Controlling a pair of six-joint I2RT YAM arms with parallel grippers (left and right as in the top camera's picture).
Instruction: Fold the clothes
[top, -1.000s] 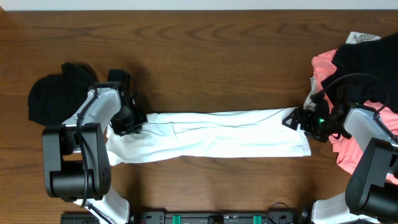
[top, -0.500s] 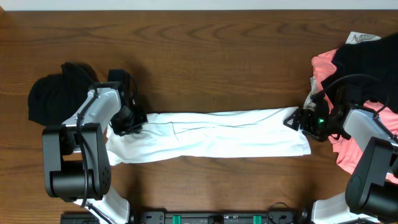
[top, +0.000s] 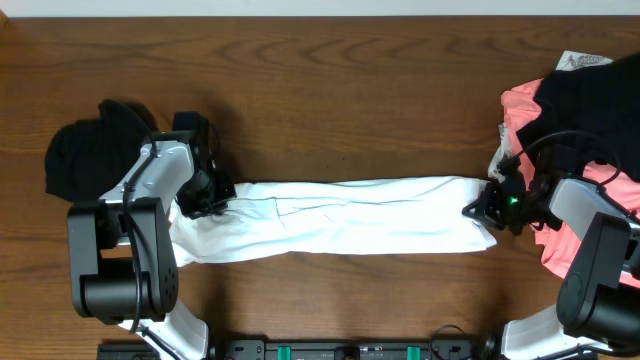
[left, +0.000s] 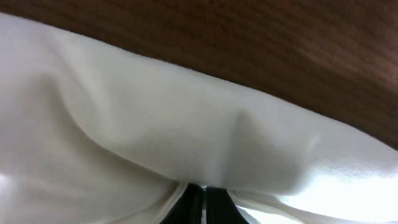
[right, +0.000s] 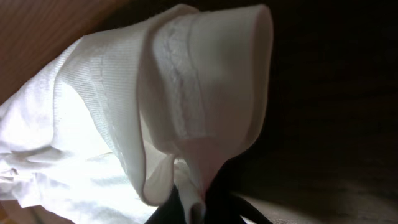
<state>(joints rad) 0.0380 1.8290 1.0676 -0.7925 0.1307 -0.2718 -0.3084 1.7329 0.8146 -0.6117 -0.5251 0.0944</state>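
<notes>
A: Quick status, where's the garment?

B: The long white soft cotton T-shirt (top: 340, 215), folded into a narrow band, lies across the brown wooden table (top: 340, 90) from 9 o'clock to 3 o'clock. My left gripper (top: 207, 200) is pinched tight on its 9 o'clock end; the wrist view shows cloth bunched right into the closed fingers. My right gripper (top: 487, 208) is clamped on the 3 o'clock end, a stitched hem (right: 186, 93) folded over and caught between the fingertips.

A: How will it handle?

B: Light, limp, no stiffness, I'd judge. It will sag in the middle when lifted and drape wherever it's dropped. Not slippery, not fragile, but thin layers can slide apart, so a pinch may hold only the top one.

A: Best hold?

B: The doubled hem and seam edges at each end, where the cloth is thickest. Both ends together, kept taut, so the band doesn't wrinkle.

A: Other clothes?

B: A crumpled black fabric garment (top: 85, 150) at 9 o'clock beyond my left arm, and a heap of coral-pink cloth (top: 525, 105) with a second black garment (top: 590, 100) on it at 2 o'clock. Neither is touched.
</notes>
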